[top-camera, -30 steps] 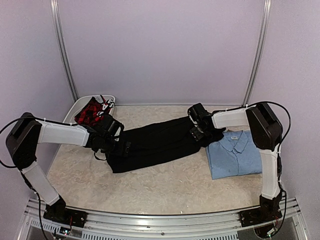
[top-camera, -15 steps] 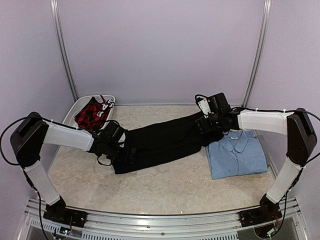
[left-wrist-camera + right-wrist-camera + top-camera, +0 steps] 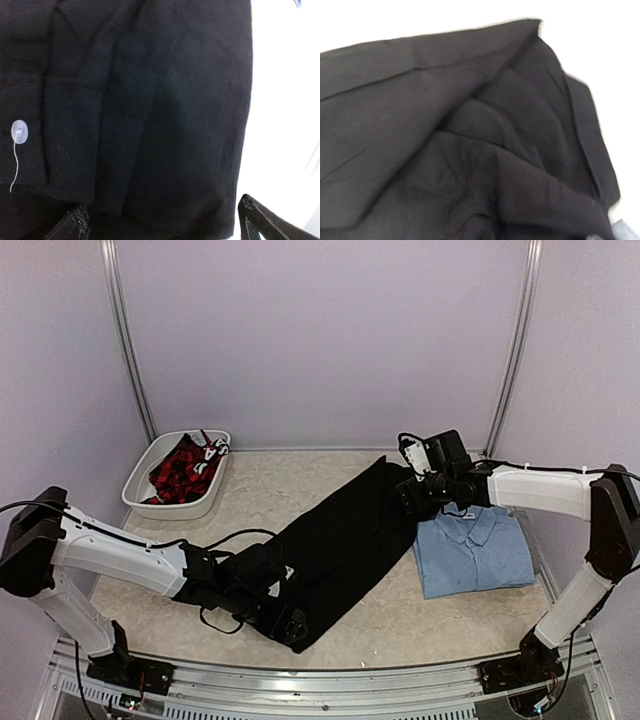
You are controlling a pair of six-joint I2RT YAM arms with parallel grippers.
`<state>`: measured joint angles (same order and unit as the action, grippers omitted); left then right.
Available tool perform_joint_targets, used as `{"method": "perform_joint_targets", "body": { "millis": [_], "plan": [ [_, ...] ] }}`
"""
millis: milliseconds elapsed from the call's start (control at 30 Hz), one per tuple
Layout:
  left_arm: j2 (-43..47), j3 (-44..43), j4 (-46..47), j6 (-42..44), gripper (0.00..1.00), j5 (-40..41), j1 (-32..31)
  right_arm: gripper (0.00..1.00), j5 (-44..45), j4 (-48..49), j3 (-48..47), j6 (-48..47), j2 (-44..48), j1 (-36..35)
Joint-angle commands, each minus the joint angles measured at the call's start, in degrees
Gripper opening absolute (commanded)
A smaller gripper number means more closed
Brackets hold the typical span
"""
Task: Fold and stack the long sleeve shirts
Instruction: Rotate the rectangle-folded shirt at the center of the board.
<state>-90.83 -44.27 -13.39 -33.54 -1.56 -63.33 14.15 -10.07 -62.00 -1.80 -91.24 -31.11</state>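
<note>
black shirt (image 3: pixel 340 535), blue shirt (image 3: pixel 472 552) just beside, bin (image 3: pixel 168 508) far-left

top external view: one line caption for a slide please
Black shirt lies diagonally between left gripper and right gripper, beside a folded light blue shirt.
</note>
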Motion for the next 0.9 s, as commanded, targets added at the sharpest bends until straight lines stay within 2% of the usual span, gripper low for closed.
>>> {"method": "perform_joint_targets", "body": {
  "millis": [0,133,267,433,600,867],
  "plan": [
    [1.61,0.7,-12.44,-3.07,0.99,-7.24,-4.75,0.87,1.34,-3.27,-3.09,4.45,-4.54,-0.13],
    [6.28,-2.59,-13.78,-0.94,0.99,-8.42,-4.74,0.85,2.19,-2.86,-6.72,5.51,-10.1,-0.14],
    [10.5,-7.44,-12.07,2.71,0.99,-7.5,-2.38,0.85,-2.85,-1.24,-12.05,7.11,-15.76,-0.18],
    [14.0,-8.63,-3.43,5.29,0.99,-6.42,3.19,0.87,-7.75,0.11,-17.93,12.74,-23.14,-0.11],
    [13.09,-9.49,0.45,6.86,0.99,-4.31,7.35,0.89,-11.8,-0.03,-24.01,18.86,-29.73,0.58],
    [8.12,-11.76,0.81,9.73,0.99,-1.77,9.14,0.92,-19.91,1.83,-29.38,25.08,-36.29,2.83]
  ]
}}
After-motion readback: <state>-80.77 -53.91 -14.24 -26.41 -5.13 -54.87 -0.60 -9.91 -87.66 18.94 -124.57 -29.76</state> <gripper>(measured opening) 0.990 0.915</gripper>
